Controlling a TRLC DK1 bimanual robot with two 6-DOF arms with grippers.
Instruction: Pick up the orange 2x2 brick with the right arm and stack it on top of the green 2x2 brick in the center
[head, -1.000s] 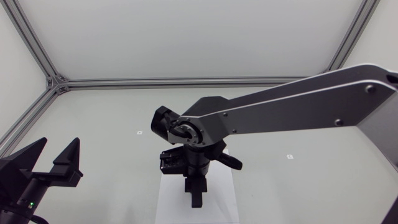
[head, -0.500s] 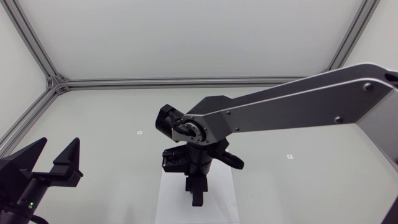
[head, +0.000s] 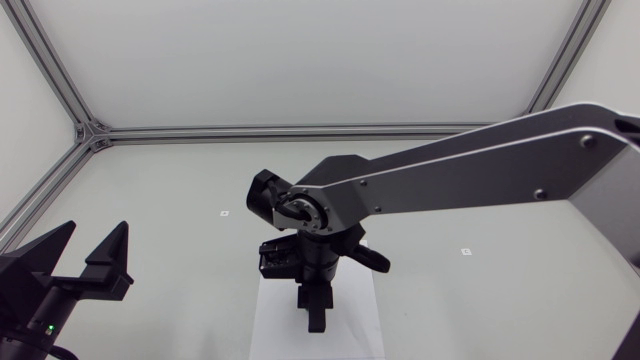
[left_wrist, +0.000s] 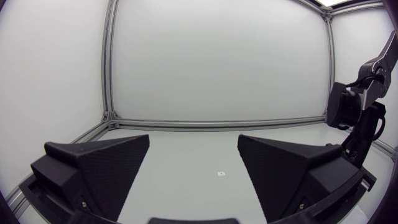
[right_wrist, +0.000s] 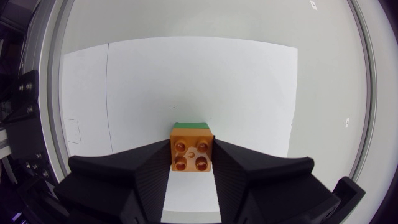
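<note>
1. Orange 2x2 plastic brick (right_wrist: 192, 155) is sitting between the two broad wedge-shaped fingers (right_wrist: 146, 171) of the matte black right gripper (right_wrist: 191, 149). Its four studs are facing the right wrist camera. Both fingers are pressing on its opposite sides, so the pincer is clamping it.
2. A green 2x2 plastic brick (right_wrist: 191, 126) is showing only as a thin strip, peeking out from beneath the far edge of the orange one. Whether the two are fully seated together I cannot tell.
3. Both bricks are sitting over a white rectangular paper sheet (right_wrist: 186, 81), which is lying flat on the pale grey table (right_wrist: 323, 74).
4. In the head view the silver-grey right arm (head: 470, 175) is coming in from the right and reaching to the middle. Its gripper (head: 316, 320) is pointing down at the sheet (head: 272, 325), and its black wrist is hiding both bricks.
5. The matte black left gripper (head: 97, 235) is hovering above the table's front left corner, well apart from the sheet. Its fingers are standing spread wide apart, and the left wrist view (left_wrist: 193, 149) is showing the same wide gap.
6. A small square marker (left_wrist: 221, 173) is lying on the table ahead of the left gripper.
</note>
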